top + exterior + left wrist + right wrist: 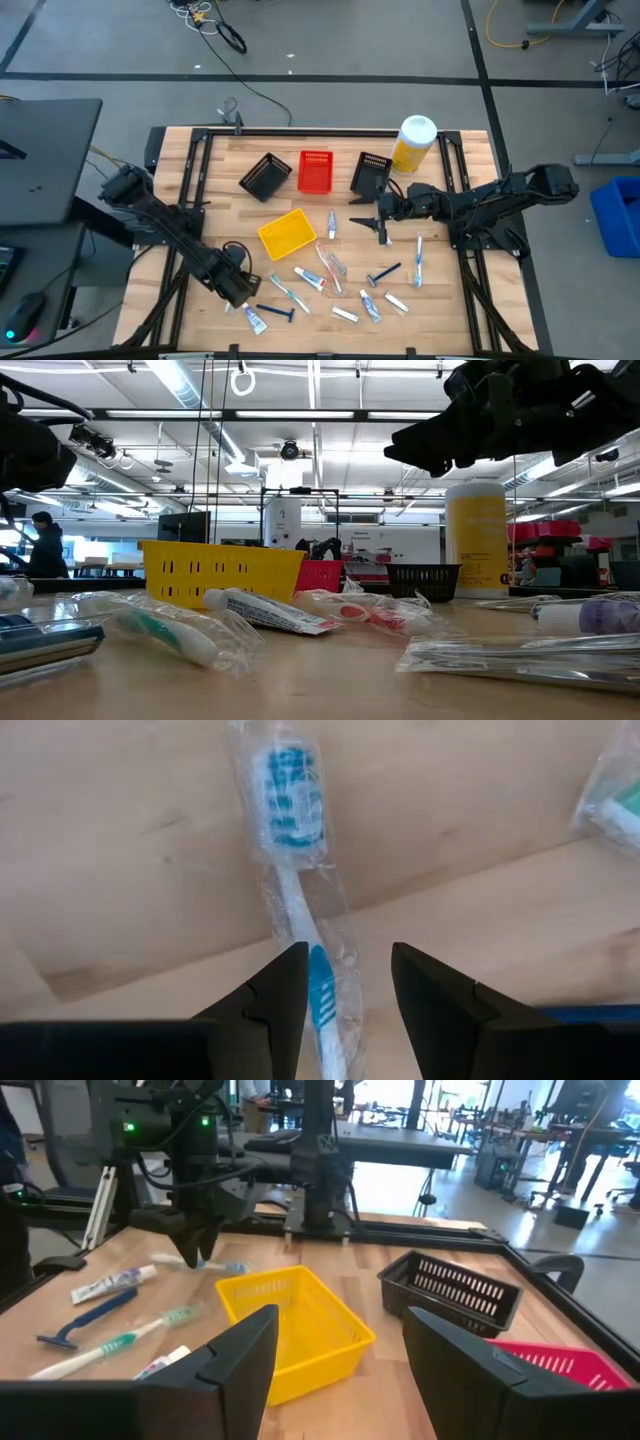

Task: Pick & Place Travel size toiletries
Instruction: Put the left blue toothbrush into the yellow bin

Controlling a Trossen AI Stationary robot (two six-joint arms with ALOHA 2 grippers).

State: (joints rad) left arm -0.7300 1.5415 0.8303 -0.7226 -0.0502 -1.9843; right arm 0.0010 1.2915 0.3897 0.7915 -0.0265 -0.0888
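The left hand (345,995) hangs low near the worktop's (440,315) front left corner, fingers spread astride the handle of a white and blue toothbrush in clear plastic wrap (298,890) lying flat on the wood. The handle sits nearer one finger, so closing could nudge it sideways, or the slick wrap could slide out. The right hand (383,222), spread and empty, hovers near the worktop's middle, beside the yellow mesh basket (300,1325). The other small toiletries lie scattered along the front. No writing is legible anywhere.
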